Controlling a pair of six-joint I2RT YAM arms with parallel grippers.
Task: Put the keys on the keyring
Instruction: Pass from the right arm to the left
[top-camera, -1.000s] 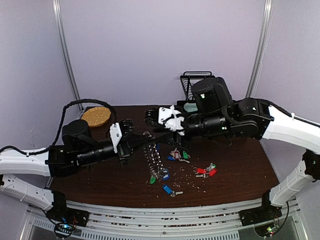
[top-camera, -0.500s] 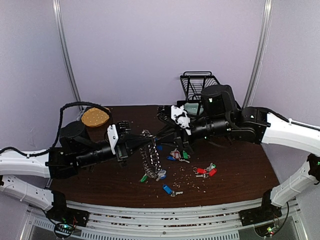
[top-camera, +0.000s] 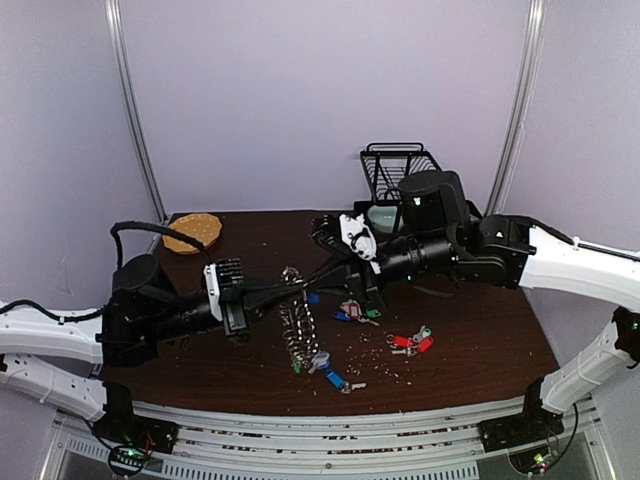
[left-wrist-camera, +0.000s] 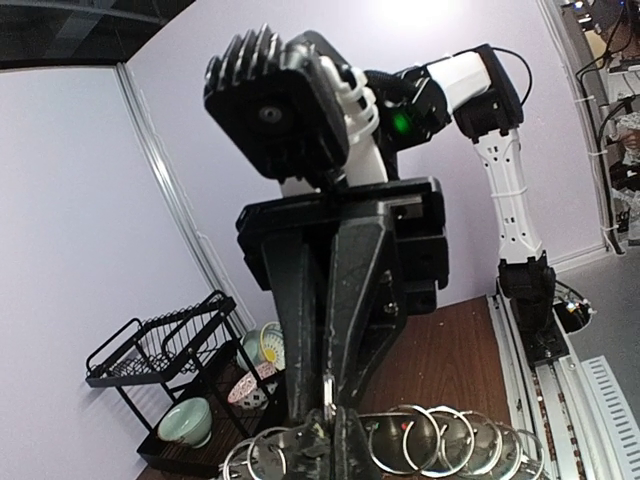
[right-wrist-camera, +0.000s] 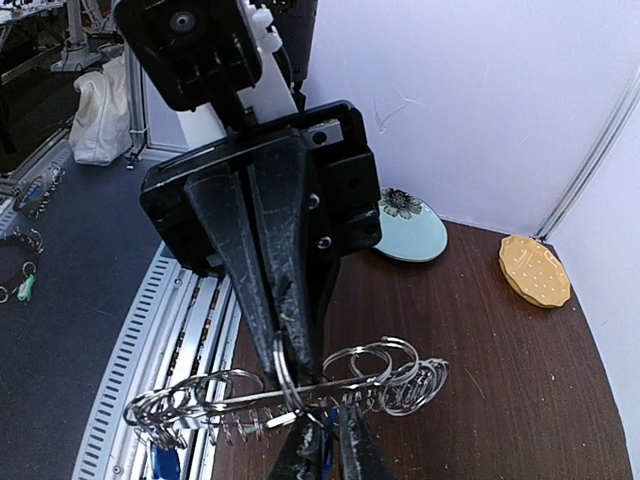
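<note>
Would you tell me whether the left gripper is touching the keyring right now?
Touching. In the right wrist view the left gripper is pinched shut on one ring of the keyring, with the chain stretching out to both sides of its fingertips.

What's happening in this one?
Both arms hold the key ring up between them over the table. The left tool is shut on the chain of rings, and the right tool is pinched on it right opposite. The rest of the ring hangs down, with a couple of tagged keys seemingly at its lower end. Other keys lie loose on the table, among them a red-tagged bunch and a blue-tagged one, not yet on the ring.
</note>
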